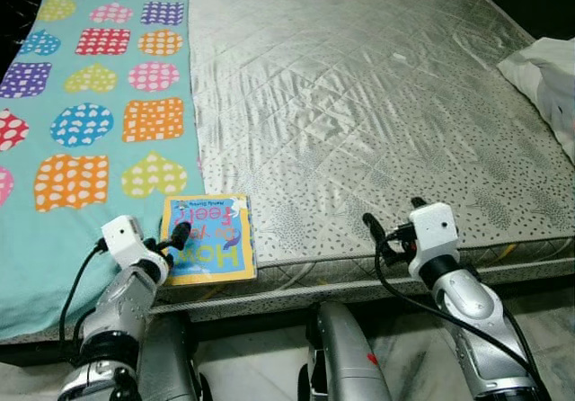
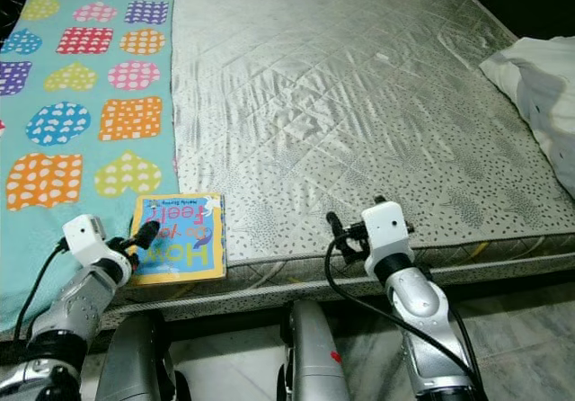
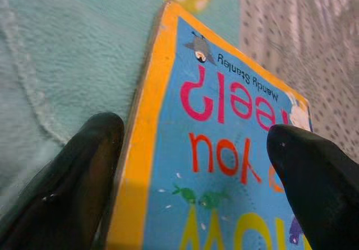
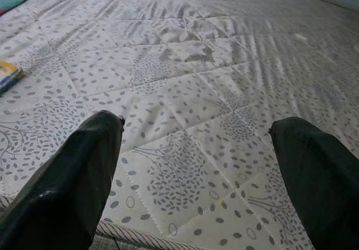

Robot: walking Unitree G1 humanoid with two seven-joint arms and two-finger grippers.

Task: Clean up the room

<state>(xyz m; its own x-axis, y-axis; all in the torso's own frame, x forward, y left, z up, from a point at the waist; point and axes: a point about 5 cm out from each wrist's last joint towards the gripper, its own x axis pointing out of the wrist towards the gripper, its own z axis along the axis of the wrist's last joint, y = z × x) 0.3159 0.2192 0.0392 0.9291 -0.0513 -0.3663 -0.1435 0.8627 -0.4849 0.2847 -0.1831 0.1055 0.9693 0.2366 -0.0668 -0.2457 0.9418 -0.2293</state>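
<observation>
While my left gripper [image 1: 176, 236] straddles the book's [image 1: 208, 237] edge with fingers spread, nothing is pinched. My right gripper [image 1: 377, 230] hovers spread over the mattress [image 1: 359, 104].

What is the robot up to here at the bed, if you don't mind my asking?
The robot stands at the foot of a bed. Its left pincer is open at the near left corner of a children's board book, which lies flat at the mattress edge, partly on a teal blanket with coloured hearts. One finger is off the book's edge, the other over its cover; it has not gripped it. The right pincer hovers open over the bare mattress. A white pillow lies far right.
</observation>
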